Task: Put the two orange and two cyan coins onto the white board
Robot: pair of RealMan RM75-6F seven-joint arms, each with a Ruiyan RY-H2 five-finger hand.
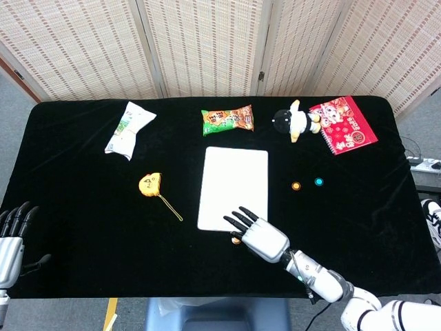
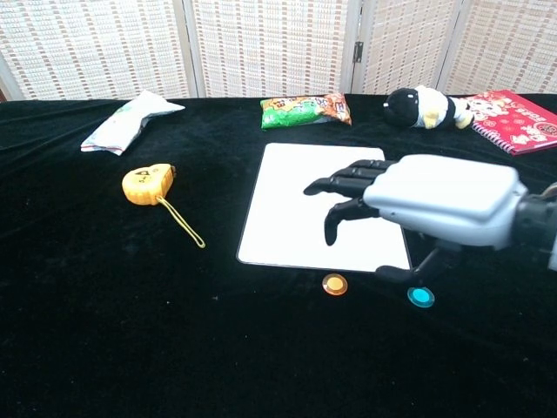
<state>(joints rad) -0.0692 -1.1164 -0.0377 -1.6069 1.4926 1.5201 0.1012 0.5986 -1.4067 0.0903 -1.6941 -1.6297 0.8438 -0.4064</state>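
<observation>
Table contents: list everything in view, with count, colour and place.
white board: 1, white, table centre
orange coins: 2, one in front of the board, one to its right
cyan coins: 2, one front right of the board, one further right
tape measure: 1, yellow, left of board
snack bag: 1, green and orange, behind board
white packet: 1, back left
plush toy: 1, black and white, back right
notebook: 1, red, far right
right robot hand: open, over the board's front right corner
left robot hand: open, at the table's front left edge
</observation>
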